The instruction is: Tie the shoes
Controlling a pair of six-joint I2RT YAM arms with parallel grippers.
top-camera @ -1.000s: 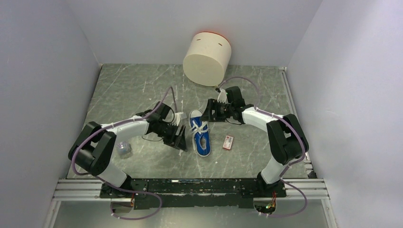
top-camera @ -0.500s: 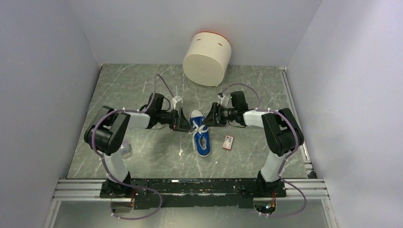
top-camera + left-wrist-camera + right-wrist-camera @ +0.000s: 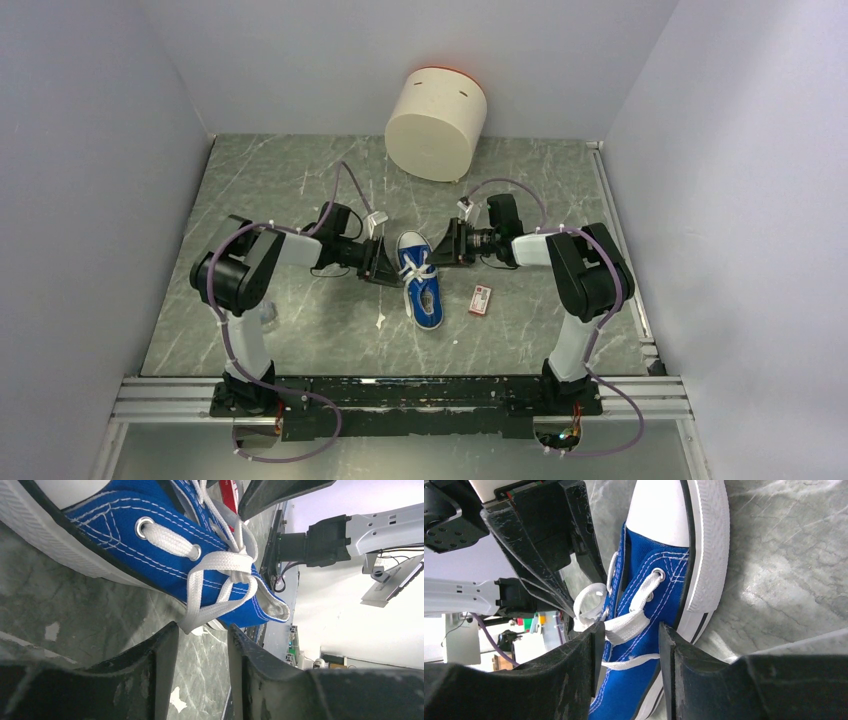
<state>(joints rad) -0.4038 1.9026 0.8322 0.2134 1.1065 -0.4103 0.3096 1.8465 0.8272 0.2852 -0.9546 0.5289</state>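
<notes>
Two tools have closed in overhead: left tool [image 3: 386, 269] and right tool [image 3: 441, 251] flank the shoe [image 3: 424, 290], centred on the bench [image 3: 300, 180]. Left wrist: jaws half open, loop [image 3: 196, 592] at the tips. Right wrist: half open astride a lace [image 3: 626, 625]; I'd pinch next.

Sneaker [image 3: 424, 288] between left jaws and right jaws, packet [image 3: 481, 299] just right, tub [image 3: 436, 125] behind, perhaps against the wall [image 3: 300, 60].

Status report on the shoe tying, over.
Left gripper, right gripper: fingers apart, one at each loop of the laces. Sneaker flat on table, loops loose. Red-and-white packet beside it, not in the way.
</notes>
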